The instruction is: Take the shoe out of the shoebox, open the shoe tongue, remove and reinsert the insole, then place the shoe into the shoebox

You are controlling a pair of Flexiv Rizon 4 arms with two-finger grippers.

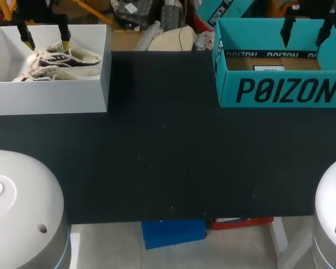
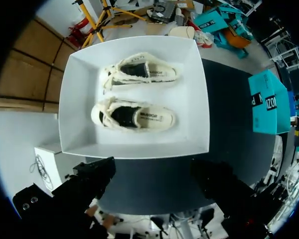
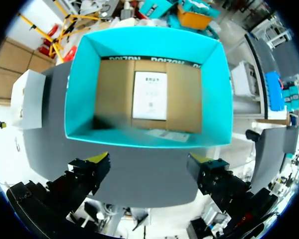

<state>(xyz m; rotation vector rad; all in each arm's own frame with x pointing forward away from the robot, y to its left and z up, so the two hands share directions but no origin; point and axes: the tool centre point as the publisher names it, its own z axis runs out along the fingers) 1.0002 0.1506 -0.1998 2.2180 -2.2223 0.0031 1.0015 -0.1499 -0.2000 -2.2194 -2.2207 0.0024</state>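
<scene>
A white shoebox (image 1: 50,98) stands at the table's far left and holds two cream-and-black shoes lying side by side, one (image 1: 67,58) behind the other (image 1: 36,75). My left gripper (image 1: 45,40) hangs open above them. In the left wrist view the shoes (image 2: 139,74) (image 2: 134,117) lie ahead of the open gripper (image 2: 152,174), well clear of its fingers. A teal shoebox (image 1: 285,89) stands at the far right. It holds only a cardboard floor with a white label (image 3: 149,94). My right gripper (image 1: 308,25) (image 3: 149,162) hovers open over it.
The black tabletop (image 1: 168,151) spreads between the two boxes. The arms' white bases (image 1: 17,207) (image 1: 333,213) sit at the near left and near right corners. Each box stands close to the table's far edge.
</scene>
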